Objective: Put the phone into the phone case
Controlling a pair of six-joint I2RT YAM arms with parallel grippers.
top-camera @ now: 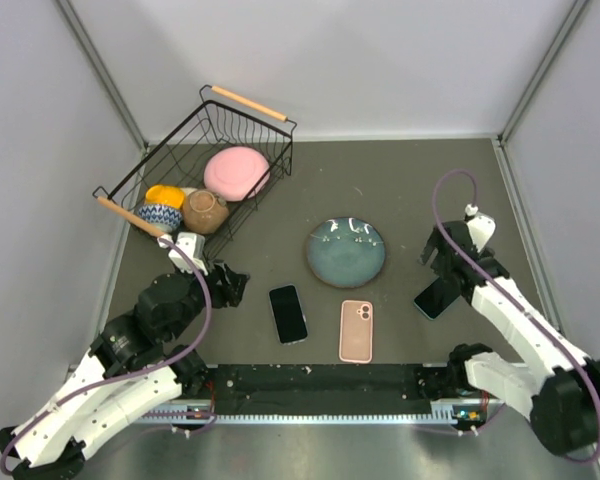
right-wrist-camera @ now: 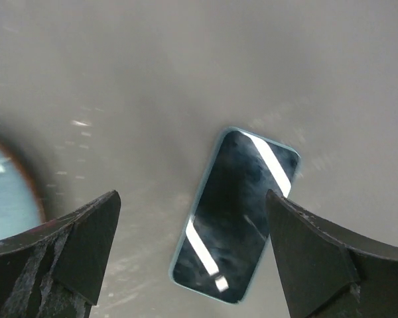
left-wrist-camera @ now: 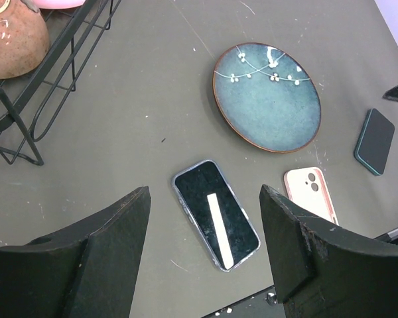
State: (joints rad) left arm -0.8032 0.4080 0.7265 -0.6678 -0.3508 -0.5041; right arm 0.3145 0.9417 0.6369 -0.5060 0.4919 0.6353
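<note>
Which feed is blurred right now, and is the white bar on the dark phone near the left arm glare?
Right wrist view: soft and smeared throughout, with bright glare streaks across the teal-edged phone. Left wrist view: sharp; the white bar on the black phone looks like a reflected light strip, not a mark. Top view: crisp, evenly lit, only faint shadows.

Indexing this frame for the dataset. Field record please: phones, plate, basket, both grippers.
left gripper: open, holding nothing
right gripper: open, holding nothing
black phone: flat, screen up, below left gripper
pink phone or case: back up, right of black phone
teal-edged phone: flat, below right gripper
plate: bare, behind the phones
basket: far left, bowls inside
</note>
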